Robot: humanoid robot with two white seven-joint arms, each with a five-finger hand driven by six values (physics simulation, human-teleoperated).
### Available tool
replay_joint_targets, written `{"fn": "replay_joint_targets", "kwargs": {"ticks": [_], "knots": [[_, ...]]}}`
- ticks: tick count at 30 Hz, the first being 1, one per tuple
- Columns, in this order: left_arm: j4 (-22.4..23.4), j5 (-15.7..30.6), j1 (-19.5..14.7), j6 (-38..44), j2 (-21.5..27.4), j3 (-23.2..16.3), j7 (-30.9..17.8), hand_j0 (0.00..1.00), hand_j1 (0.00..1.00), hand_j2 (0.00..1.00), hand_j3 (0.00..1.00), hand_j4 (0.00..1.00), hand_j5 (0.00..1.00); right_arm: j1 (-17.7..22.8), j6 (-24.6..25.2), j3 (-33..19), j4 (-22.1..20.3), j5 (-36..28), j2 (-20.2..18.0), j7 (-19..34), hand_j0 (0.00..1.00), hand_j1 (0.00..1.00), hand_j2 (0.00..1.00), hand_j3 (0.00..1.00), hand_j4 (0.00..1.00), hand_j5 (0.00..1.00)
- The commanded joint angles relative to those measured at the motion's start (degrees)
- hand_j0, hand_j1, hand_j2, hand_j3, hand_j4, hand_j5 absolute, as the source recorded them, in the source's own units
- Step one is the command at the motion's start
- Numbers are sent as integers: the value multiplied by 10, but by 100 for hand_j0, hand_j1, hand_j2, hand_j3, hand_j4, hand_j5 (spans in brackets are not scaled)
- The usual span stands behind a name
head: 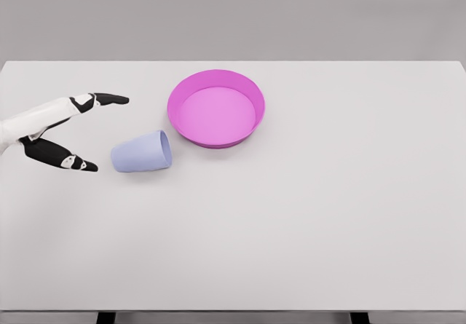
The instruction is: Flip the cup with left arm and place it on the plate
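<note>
Lying sideways on the white table (291, 229), lilac cup (141, 153) between pink plate (216, 108) and spread-fingered left hand (62, 131).

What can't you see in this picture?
- The left hand in the head view: its arm is cut off by the left edge.
- The right arm: out of view.
- The cup lies on its side; its inside faces away toward the plate, so it is hidden.
- The table: its legs are cropped by the bottom edge.
</note>
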Motion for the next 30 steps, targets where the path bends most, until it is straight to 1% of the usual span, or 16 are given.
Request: {"fn": "replay_joint_targets", "kwargs": {"ticks": [1,4,6,8,11,12,13,14,16,18,20,23,24,26,27,30], "knots": [[0,6,0,1,1,-1,0,100,100,100,100,100,100,0,0,0,0,1,0,0,100,100,100,100,100,100],[-28,0,1,1,0,-3,0,100,100,100,100,100,100,0,0,-1,2,0,0,0,100,100,100,100,100,100],[-78,5,7,1,2,-3,0,100,100,100,100,100,100,0,0,-1,2,0,0,0,100,100,100,100,100,100],[-83,8,19,1,7,2,0,100,100,100,100,100,100,0,0,-1,2,0,0,0,100,100,100,100,100,100],[-105,9,20,1,-1,5,3,100,100,100,100,100,100,0,0,-1,2,0,0,0,100,100,100,100,100,100],[-106,7,18,1,-11,4,16,100,100,100,100,100,100,1,0,-1,2,0,0,0,100,100,100,100,100,100],[-106,-5,18,1,-48,3,54,100,100,100,100,100,100,0,0,-1,2,0,0,0,100,100,100,100,100,100],[-106,-6,17,46,-50,7,59,100,100,100,100,100,100,0,0,-1,2,0,0,0,100,100,100,100,100,100],[-106,-5,14,88,-43,6,62,100,100,100,100,100,100,0,0,-1,2,0,0,0,100,100,100,100,100,100],[-106,24,-1,95,-28,1,59,100,100,100,100,100,100,0,0,-1,2,1,0,0,100,100,100,100,100,100],[-106,89,-15,95,0,-1,57,100,100,100,100,100,100,0,0,-1,2,0,0,0,100,100,100,100,100,100],[-106,85,-20,95,6,-1,56,100,100,100,100,100,100,0,0,-1,2,1,0,0,100,100,100,100,100,100],[-106,84,-22,95,4,-17,54,100,100,100,100,100,100,0,0,-1,2,0,0,0,100,100,100,100,100,100],[-90,86,-77,95,3,-72,60,100,100,100,100,100,100,0,0,-1,2,0,0,0,100,100,100,100,100,100],[-86,94,-93,95,2,-88,61,100,100,100,100,100,100,0,0,-1,2,0,0,0,100,100,100,100,100,100],[-75,139,-101,96,5,-97,60,100,100,100,100,100,100,0,0,-1,2,0,0,0,100,100,100,100,100,100]]}}
